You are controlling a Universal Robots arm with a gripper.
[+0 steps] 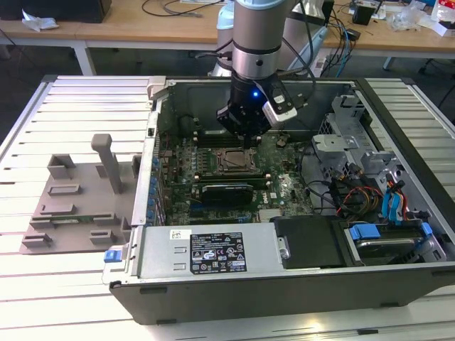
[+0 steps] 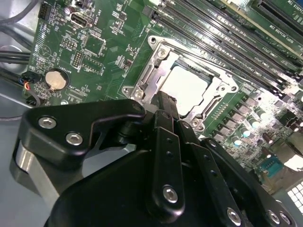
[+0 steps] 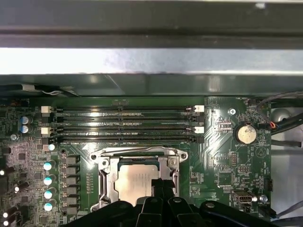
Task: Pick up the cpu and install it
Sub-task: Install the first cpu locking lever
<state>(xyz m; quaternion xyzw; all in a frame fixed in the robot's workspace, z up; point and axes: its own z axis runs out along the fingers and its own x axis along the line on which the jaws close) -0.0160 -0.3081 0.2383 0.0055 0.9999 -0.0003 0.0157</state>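
The cpu [image 2: 187, 87] [image 3: 135, 182], a flat square chip with a silvery-white top, lies inside the metal-framed socket [image 2: 156, 52] [image 3: 137, 153] on the green motherboard. In the exterior view the socket [image 1: 231, 160] sits mid-board inside the open computer case. My gripper [image 1: 247, 138] hangs straight over it. In both wrist views the gripper [image 2: 165, 101] [image 3: 161, 183] has its black fingers drawn together, tips at the chip's near edge with nothing between them. The gripper body hides the socket's near side.
Memory slots [image 3: 123, 125] run beside the socket, and a coin battery [image 3: 246, 134] sits farther along the board. The case wall [image 3: 151, 61] rises past the slots. A power supply [image 1: 206, 252], a drive cage with cables [image 1: 370, 185] and a grey fixture [image 1: 78, 199] surround the board.
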